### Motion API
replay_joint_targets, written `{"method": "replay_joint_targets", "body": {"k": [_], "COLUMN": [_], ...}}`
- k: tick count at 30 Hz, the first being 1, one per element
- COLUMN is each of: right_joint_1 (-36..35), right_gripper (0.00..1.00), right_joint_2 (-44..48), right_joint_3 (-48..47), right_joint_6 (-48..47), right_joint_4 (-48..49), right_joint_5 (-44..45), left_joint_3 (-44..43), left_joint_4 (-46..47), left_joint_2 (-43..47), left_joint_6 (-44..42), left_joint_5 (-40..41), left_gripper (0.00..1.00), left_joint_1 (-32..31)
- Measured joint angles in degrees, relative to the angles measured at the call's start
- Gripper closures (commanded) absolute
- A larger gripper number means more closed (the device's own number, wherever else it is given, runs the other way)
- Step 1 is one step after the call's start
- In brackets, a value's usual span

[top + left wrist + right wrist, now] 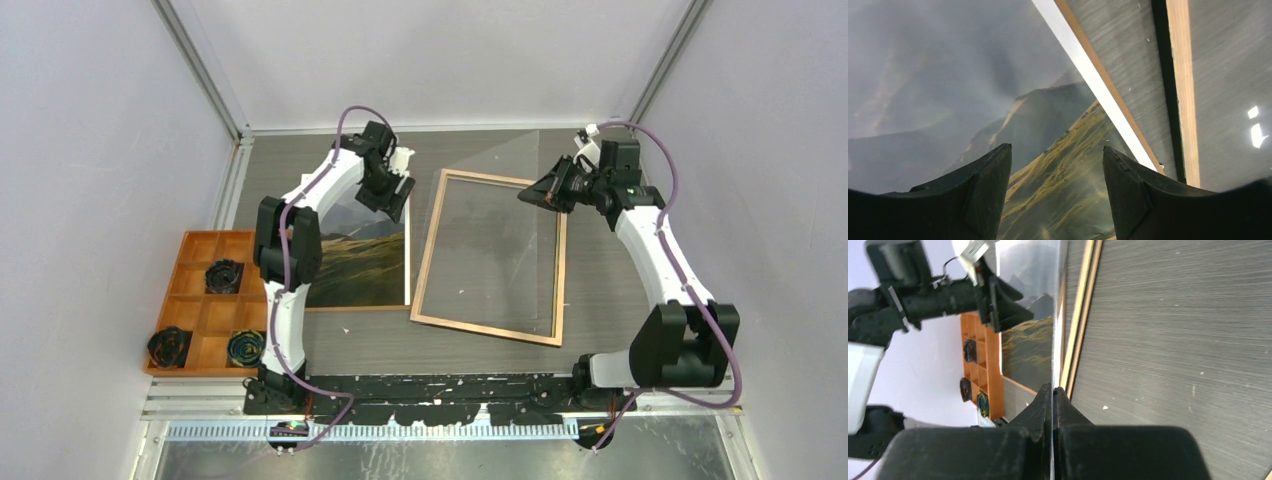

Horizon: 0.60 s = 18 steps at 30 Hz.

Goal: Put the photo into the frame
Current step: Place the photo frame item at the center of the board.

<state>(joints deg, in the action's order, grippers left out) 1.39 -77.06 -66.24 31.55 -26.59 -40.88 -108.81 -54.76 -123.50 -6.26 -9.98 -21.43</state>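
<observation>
The left gripper (386, 200) is hovering over the far end of the photo (360, 265), its fingers standing apart with nothing between them. In the left wrist view the mountain print is filling the space straight beneath them. The photo is lying flat on the grey table (600, 310) with its long axis running near to far, and a brown board edge (350, 309) is showing under its near side. The frame (428, 250) is lying just to the right of it, wood-coloured back upward and turned slightly askew. The left arm is plainly the nearer one, so the move probably comes down to a short carry rightward. The right gripper (540, 195) is clamping a clear pane (510, 180) by its edge, fingers pressed together on it, and is tilting it up over the frame's far right part. That pane is likely crowding the opening. The flat, thin print is offering little edge to catch. Grey walls are closing in on three sides, and an orange compartment tray (215, 233) is sitting at the near left.
</observation>
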Motion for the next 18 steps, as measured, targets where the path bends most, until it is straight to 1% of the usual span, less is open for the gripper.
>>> {"method": "replay_joint_targets", "body": {"k": [5,6,8,13,18], "right_joint_1": [0.76,0.94,1.20,1.99,2.40], "right_gripper": [0.99,0.96,0.83,0.58,0.37], "right_joint_2": [-7.58,-8.55,-9.81,-12.20,-14.56], "right_joint_3": [0.72,1.44,3.17,5.97,9.88], "right_joint_6": [0.04,0.04,0.02,0.22,1.97], "right_joint_4": [2.25,2.91,3.67,5.07,8.33], "right_joint_5": [4.28,5.44,7.37,9.09,9.86], "left_joint_3": [3.23,4.13,5.49,7.65,7.82], "left_joint_4": [0.98,1.42,1.86,3.13,4.83], "left_joint_2": [0.00,0.00,0.00,0.00,-0.02], "left_joint_6": [-0.24,-0.35,-0.57,-1.81,-2.40], "left_joint_5": [-0.70,-0.68,-0.63,0.68,2.67], "left_gripper": [0.33,0.33,0.33,0.34,0.35], "left_joint_1": [-1.44,-2.10,-2.91,-5.33,-7.13]}}
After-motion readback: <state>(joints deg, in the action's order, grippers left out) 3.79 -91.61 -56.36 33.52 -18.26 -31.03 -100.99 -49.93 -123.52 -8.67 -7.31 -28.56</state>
